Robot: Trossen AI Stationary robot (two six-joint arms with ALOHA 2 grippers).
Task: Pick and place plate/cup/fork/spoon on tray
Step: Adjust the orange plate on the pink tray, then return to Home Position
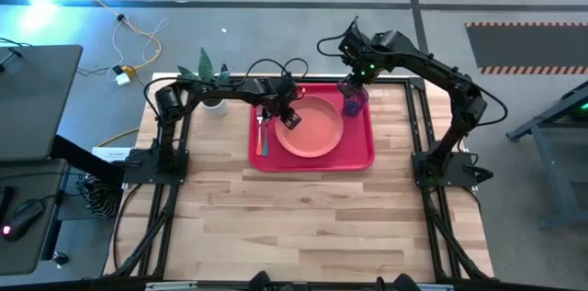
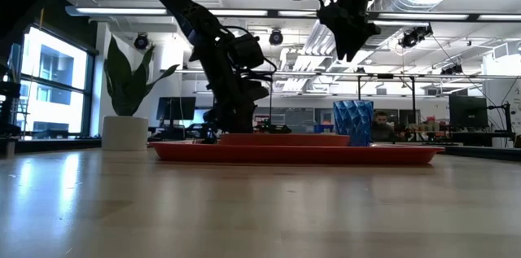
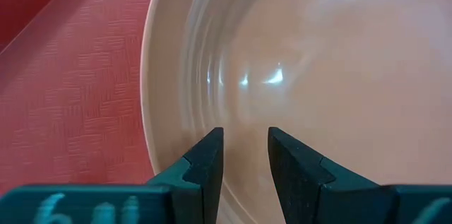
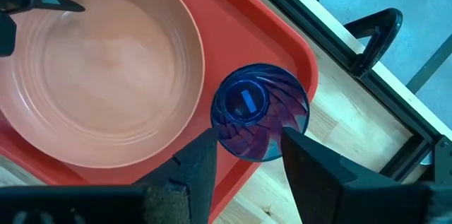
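Note:
The red tray [image 1: 358, 159] lies at the table's far middle. On it rests the salmon-pink plate [image 1: 319, 131]. The blue-purple cup [image 1: 355, 100] stands upright in the tray's far right corner. The teal-handled spoon [image 1: 265, 140] lies along the tray's left side. The fork lies beside the spoon. My left gripper [image 3: 245, 150] is open and points steeply down over the inside of the plate, close to its left rim [image 3: 159, 75], with nothing between the fingers. My right gripper [image 2: 350, 42] hangs open, well above the cup [image 2: 352, 124]. My left gripper has its fingertips [image 3: 212, 146] close over the plate's inner slope [image 3: 240, 104], coming from above and slanting from the table's left. I cannot tell whether they touch the plate. The plate lies flat on the tray.
A potted plant [image 1: 209, 80] stands at the table's far left corner. Black frame rails [image 1: 418, 126] run along the table's left and right sides. Bare wooden tabletop [image 1: 303, 227] stretches across the near half.

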